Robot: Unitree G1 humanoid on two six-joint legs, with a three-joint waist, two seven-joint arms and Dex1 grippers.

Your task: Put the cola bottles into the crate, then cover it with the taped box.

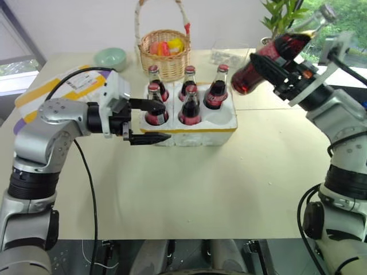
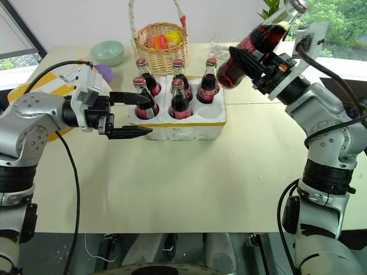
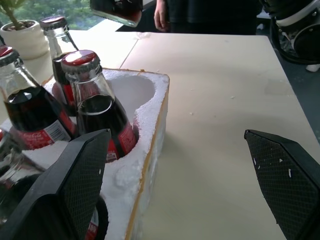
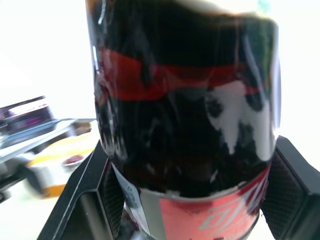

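The crate (image 1: 221, 125) is a low white foam block with a yellow band, at the table's middle. Several cola bottles (image 1: 190, 106) with red caps stand in its wells; the front right well (image 3: 131, 89) is bare. My right gripper (image 1: 268, 64) is shut on one more cola bottle (image 1: 245, 79), held tilted in the air above and to the right of the crate, its body dark in the right wrist view (image 4: 185, 100). My left gripper (image 1: 165, 121) is open at the crate's front left corner, one finger by a bottle, the other before the front wall. The taped box (image 1: 63, 86) lies behind my left arm.
A wicker basket (image 1: 166, 54) with coloured items stands behind the crate, a green bowl (image 1: 110, 57) to its left, a clear container (image 1: 226, 54) to its right. A potted plant (image 1: 281, 17) is at the back right. A person's hand (image 3: 161, 15) shows beyond the table.
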